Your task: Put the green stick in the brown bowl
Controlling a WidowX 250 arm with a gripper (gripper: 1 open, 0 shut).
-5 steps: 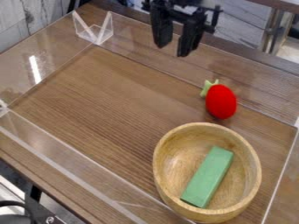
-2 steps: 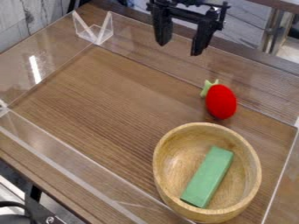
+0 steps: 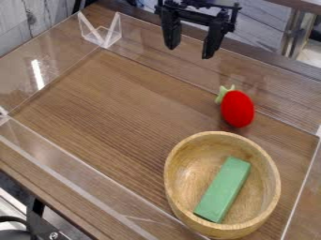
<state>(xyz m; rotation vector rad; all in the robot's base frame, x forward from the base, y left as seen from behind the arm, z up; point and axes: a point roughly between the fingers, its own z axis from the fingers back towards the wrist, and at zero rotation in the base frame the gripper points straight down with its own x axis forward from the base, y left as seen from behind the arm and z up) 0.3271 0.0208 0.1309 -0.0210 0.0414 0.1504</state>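
Hand (image 3: 192, 44) spread open, empty (high at back) | green stick (image 3: 226, 190) lying inside brown bowl (image 3: 183, 157)

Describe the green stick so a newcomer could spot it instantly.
Find the brown bowl, the big round wooden one at the near right of the table. The green stick lies inside it. It is flat, plain, pale green, unlike the red strawberry toy beyond the bowl.

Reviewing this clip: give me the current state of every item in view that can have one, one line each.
hand: open, empty, raised above the far side of the table, well away from the bowl.
green stick: lying flat inside the brown bowl.
brown bowl: upright on the table, holding the stick.
strawberry toy: resting on the table, outside the bowl.
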